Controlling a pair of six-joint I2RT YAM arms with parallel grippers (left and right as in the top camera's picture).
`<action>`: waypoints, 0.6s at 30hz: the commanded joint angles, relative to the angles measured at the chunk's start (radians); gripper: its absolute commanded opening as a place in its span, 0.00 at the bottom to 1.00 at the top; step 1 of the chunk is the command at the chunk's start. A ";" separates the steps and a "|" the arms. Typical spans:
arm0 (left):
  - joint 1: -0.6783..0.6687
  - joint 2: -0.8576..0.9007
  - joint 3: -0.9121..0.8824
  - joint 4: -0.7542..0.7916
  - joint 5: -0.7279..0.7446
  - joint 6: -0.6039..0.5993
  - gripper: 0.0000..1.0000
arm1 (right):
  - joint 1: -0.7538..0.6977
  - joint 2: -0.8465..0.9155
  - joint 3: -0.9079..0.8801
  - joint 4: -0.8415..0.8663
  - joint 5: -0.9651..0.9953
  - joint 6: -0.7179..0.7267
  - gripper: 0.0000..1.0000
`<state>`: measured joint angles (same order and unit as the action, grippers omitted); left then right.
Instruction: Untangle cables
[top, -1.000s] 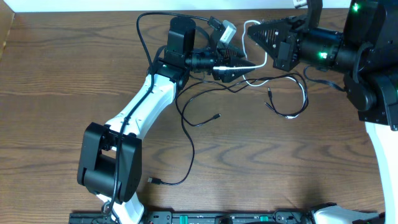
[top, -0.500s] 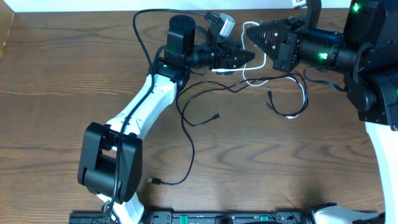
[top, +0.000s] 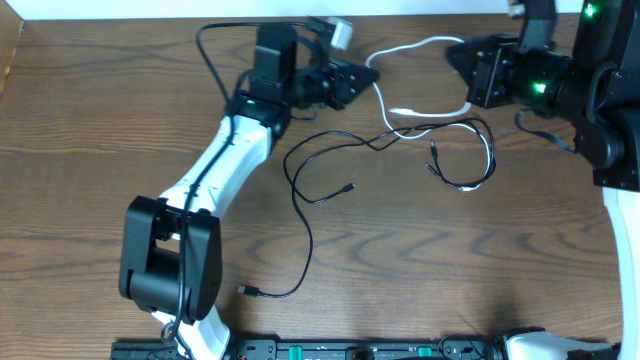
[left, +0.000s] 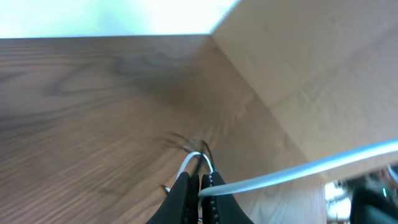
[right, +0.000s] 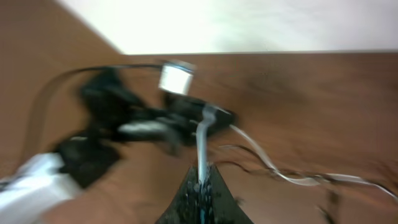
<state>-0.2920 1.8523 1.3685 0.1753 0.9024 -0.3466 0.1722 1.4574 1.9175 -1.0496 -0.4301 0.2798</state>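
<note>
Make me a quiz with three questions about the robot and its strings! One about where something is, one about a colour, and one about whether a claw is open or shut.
1. Where is the plug end of the black cable that shows lowest in the overhead view?
A. on the table, beside the left arm's base
B. on a shelf
C. in a cup

2. What colour is the cable stretched between the two grippers?
A. red
B. white
C. black

3. How is the left gripper?
A. wide open
B. shut on the black cable
C. shut on the white cable

Answers:
1 A: the plug end rests on the wood by that base.
2 B: the white cable runs from the left gripper to the right gripper.
3 C: in the left wrist view the fingers are closed on the white cable.
</note>
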 joint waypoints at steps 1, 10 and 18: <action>0.038 -0.093 0.019 -0.002 -0.059 -0.124 0.07 | -0.015 0.045 -0.003 -0.042 0.216 -0.041 0.01; 0.051 -0.373 0.022 0.005 -0.020 -0.217 0.07 | -0.018 0.236 -0.003 -0.076 0.264 -0.057 0.01; 0.051 -0.500 0.022 0.028 -0.021 -0.306 0.07 | -0.018 0.373 -0.003 -0.062 0.259 -0.057 0.49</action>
<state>-0.2432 1.3769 1.3701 0.1886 0.8661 -0.5922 0.1692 1.8027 1.9167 -1.1107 -0.1818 0.2306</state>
